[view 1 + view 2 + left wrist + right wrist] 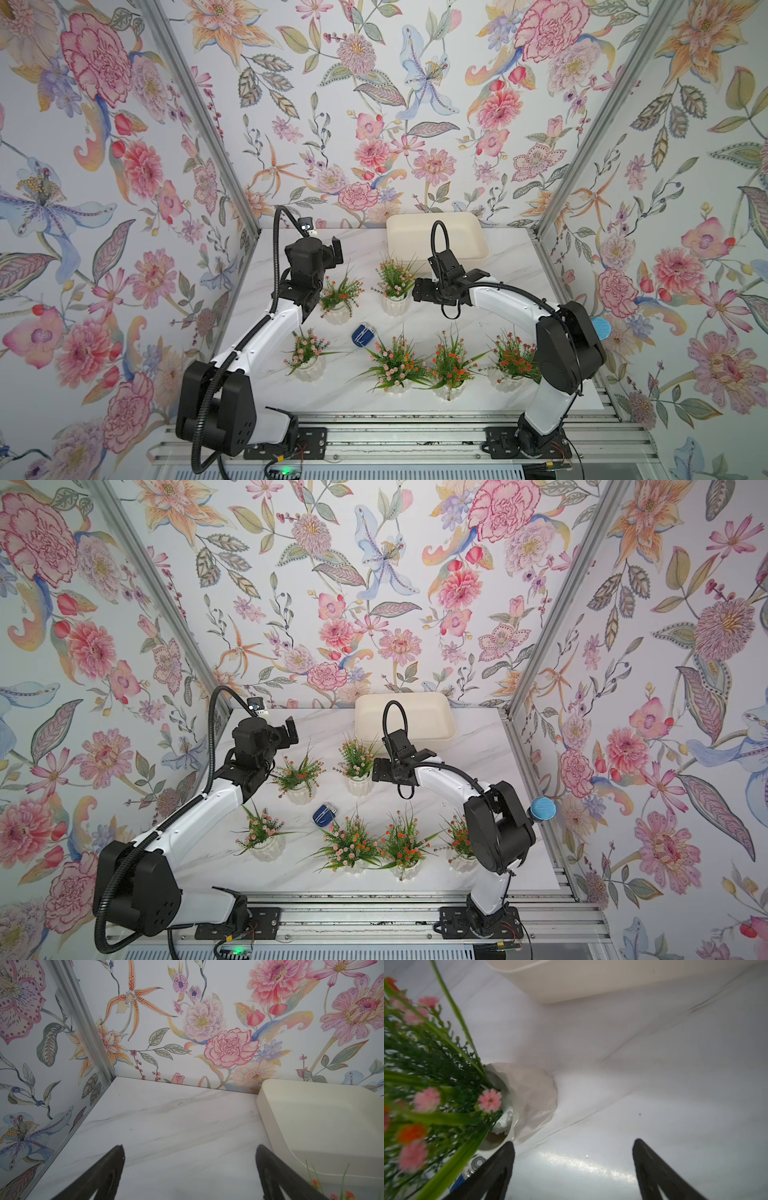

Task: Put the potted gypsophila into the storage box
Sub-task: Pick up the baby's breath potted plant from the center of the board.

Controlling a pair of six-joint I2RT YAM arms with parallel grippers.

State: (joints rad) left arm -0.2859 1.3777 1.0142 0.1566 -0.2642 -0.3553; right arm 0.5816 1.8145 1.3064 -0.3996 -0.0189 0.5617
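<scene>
Marble top (511, 257). My left gripper (189, 1147) spread wide, empty, left of centre. Six potted gypsophila (395, 278) stand on it, outside the storage box (415, 232) upper centre. Blue gadget (364, 335): markings unreadable. My right gripper (574, 1140) spread, empty, beside a pot.

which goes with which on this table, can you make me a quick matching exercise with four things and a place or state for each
Things:
1. storage box
2. blue and white gadget
3. left gripper
4. right gripper

Places or states:
a. open, close beside a pot of pink flowers
b. at the back of the table, nothing in it
c. open, pointed towards the back left corner
d. lying flat near the table's middle

Pairs: 1-b, 2-d, 3-c, 4-a
</scene>
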